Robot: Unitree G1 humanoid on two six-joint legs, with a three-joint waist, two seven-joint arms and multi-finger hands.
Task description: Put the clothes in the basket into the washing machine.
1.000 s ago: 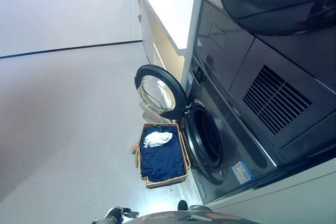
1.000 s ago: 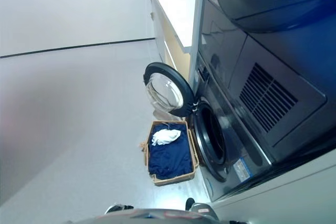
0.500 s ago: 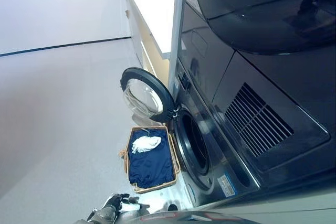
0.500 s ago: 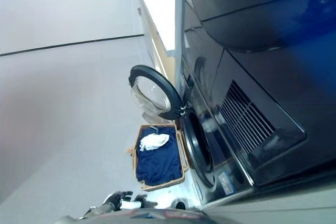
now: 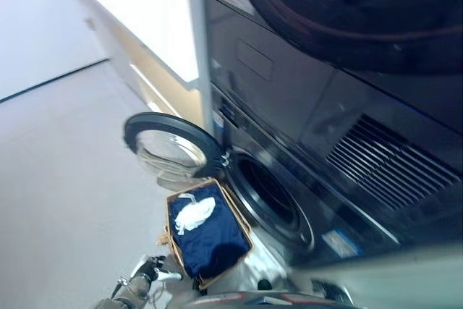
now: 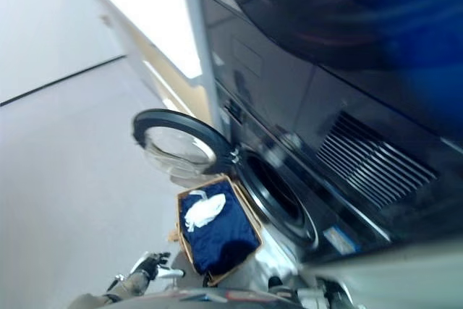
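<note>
Two garments fill our wicker basket on the floor, just beside the washing machine and its open door: dark navy cloth with a crumpled white piece on top. Left robot hand hovers nearby, fingers loosely spread.

Not much of the robot on show here tbh. Down at the bottom left there's a silver-grey forearm, kind of chunky and tube-shaped, ending in the left hand. The hand itself is mostly silver-grey, with dark fingers and a blocky palm section. A couple of the fingers have white tips or covers that stand out against the dark rest of them. Where the fingers meet the palm it goes from dark to the lighter metal look. Can't make out any screws or markings.
</note>
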